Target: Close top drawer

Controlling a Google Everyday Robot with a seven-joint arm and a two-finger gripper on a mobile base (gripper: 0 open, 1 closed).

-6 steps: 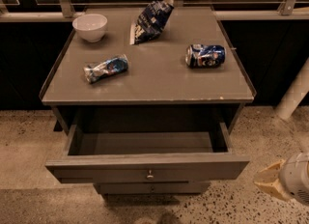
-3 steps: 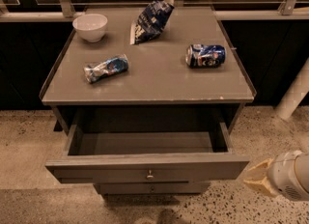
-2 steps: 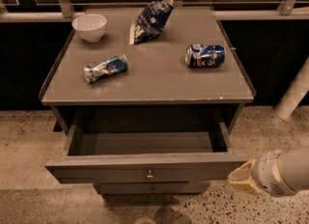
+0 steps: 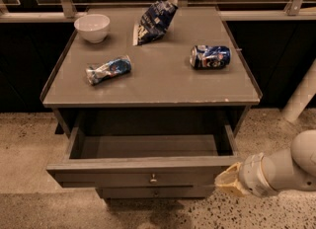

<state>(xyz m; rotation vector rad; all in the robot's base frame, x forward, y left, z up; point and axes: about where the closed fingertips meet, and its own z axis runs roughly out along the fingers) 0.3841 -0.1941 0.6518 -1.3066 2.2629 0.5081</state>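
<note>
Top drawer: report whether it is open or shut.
Open. The top drawer is pulled well out, its inside showing under the tabletop. The pincer is at its right front corner.

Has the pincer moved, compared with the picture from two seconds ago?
Yes. The pincer has moved left, away from the picture's right edge, and is now beside the right end of the open top drawer, which stayed in place.

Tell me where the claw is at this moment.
In the camera view, the claw is at the lower right, close beside the right end of the front of the pulled-out top drawer.
</note>
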